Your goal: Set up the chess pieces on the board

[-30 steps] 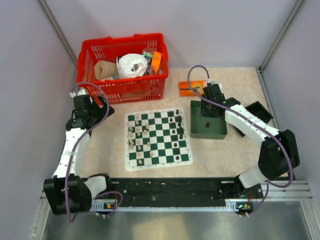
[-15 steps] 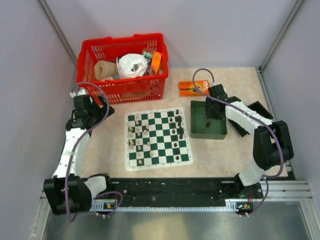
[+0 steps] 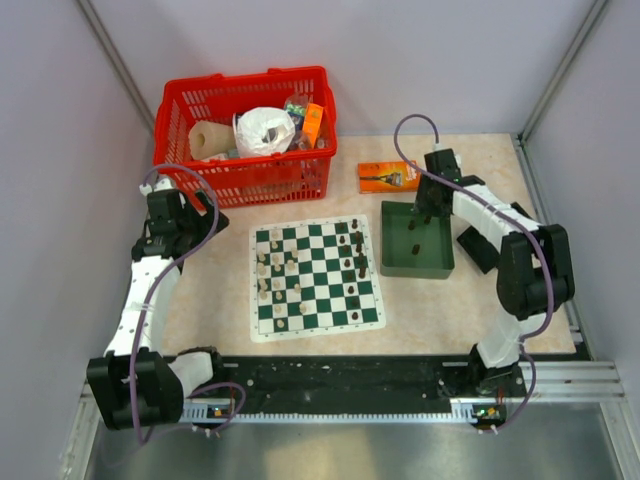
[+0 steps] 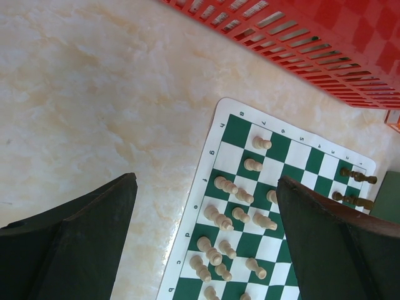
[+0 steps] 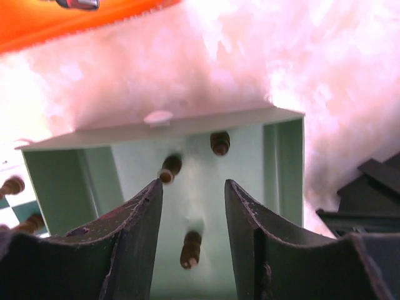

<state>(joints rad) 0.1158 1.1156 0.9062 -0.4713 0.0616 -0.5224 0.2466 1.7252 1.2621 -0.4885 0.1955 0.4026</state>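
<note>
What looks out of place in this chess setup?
Three dark chess pieces stand upright inside the green tray, right of the board, instead of on it. The cream pieces are scattered unevenly over the board's left-arm side rather than lined up in rows. Nothing looks spilled or damaged.

Left arm [image 3: 148, 290] and right arm [image 3: 487, 212] show white links, black joints, purple cables, dark fingers [image 5: 125, 250].

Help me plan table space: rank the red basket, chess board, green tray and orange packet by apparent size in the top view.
Red basket, then board; the basket stands taller, nearer the camera.
Green tray.
Orange packet.
</note>
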